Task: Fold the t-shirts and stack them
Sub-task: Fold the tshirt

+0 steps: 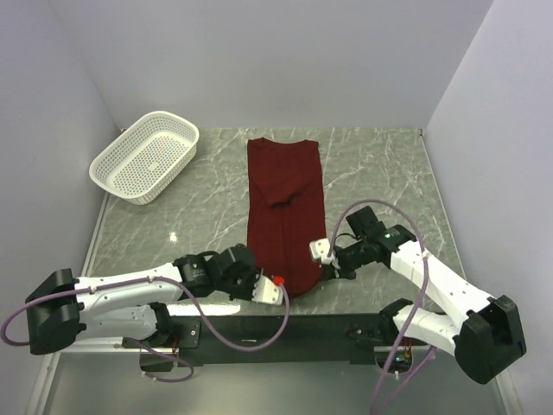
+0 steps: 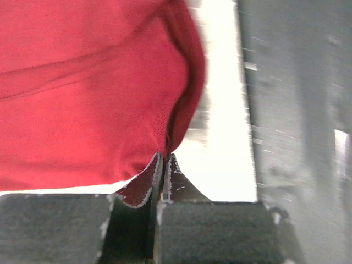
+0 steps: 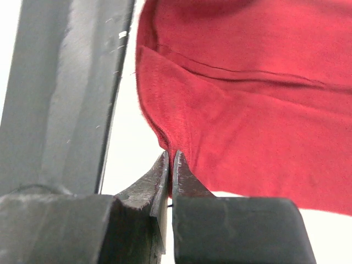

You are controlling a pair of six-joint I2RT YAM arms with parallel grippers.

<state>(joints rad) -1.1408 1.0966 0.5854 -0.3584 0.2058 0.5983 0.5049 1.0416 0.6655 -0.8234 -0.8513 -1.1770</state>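
A dark red t-shirt (image 1: 285,207) lies as a long narrow strip down the middle of the marble table, sleeves folded in. My left gripper (image 1: 275,287) is shut on the shirt's near left hem corner; the left wrist view shows the pinched cloth (image 2: 99,93) at the closed tips (image 2: 166,157). My right gripper (image 1: 318,253) is shut on the near right hem corner; the right wrist view shows the cloth (image 3: 247,110) running into the closed tips (image 3: 171,155).
A white perforated basket (image 1: 145,156) stands at the table's far left. The dark rail (image 1: 285,327) of the arm mount runs along the near edge, close under both grippers. White walls enclose the table on three sides.
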